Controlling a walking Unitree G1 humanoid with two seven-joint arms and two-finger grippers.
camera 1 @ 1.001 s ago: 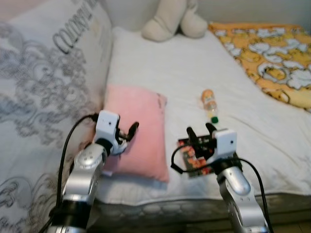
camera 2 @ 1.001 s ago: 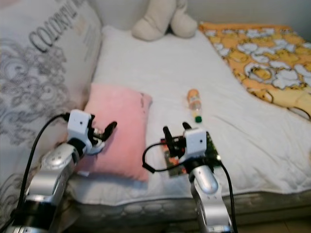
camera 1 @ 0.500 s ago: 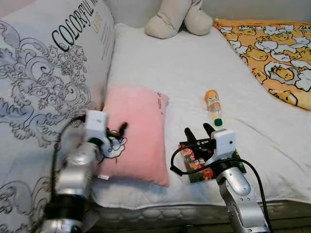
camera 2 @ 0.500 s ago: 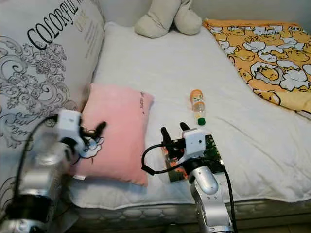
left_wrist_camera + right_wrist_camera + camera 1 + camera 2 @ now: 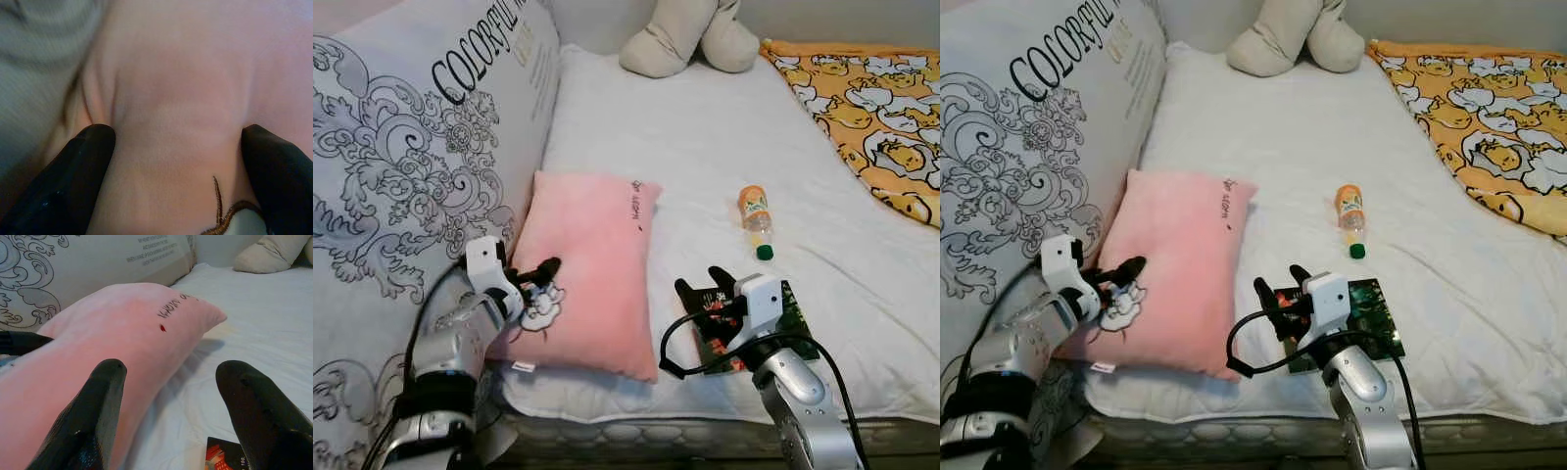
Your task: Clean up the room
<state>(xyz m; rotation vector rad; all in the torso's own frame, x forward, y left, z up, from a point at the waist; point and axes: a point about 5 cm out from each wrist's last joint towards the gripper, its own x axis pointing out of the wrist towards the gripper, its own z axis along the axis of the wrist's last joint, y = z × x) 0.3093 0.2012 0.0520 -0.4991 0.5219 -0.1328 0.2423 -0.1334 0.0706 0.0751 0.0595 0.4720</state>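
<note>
A pink pillow [image 5: 592,264] lies on the bed [image 5: 685,147], a soft rectangular cushion of short plush fabric with a small line of dark script near its far corner and a white embroidered cartoon patch [image 5: 542,305] at its near left edge. It sits at the left side of the white quilted mattress, just beside a big upright grey-white cushion [image 5: 411,166] printed with black scrollwork and lettering.

The left end effector [image 5: 540,273] is at the pillow's near left edge, its two black fingers [image 5: 73,181] spread apart and pressed into the plush, which puckers into folds between them; they straddle the fabric without pinching it closed.

The right end effector [image 5: 703,290] hovers low over the near part of the bed, fingers [image 5: 93,421] wide apart and holding nothing, pointed toward the pillow's long side. Just under and beside it lies a flat, glossy dark packet [image 5: 1356,311] with green and red print, flat on the sheet.

Farther in, well apart from the pillow, a small plastic bottle [image 5: 756,215] lies on its side, with an orange label and a green cap.

At the head of the bed sits a beige plush toy [image 5: 690,34], rounded and soft. Along the right side spreads a yellow-orange blanket [image 5: 871,98] printed with white cartoon figures. The mattress edge shows stitched quilting along the near side.
</note>
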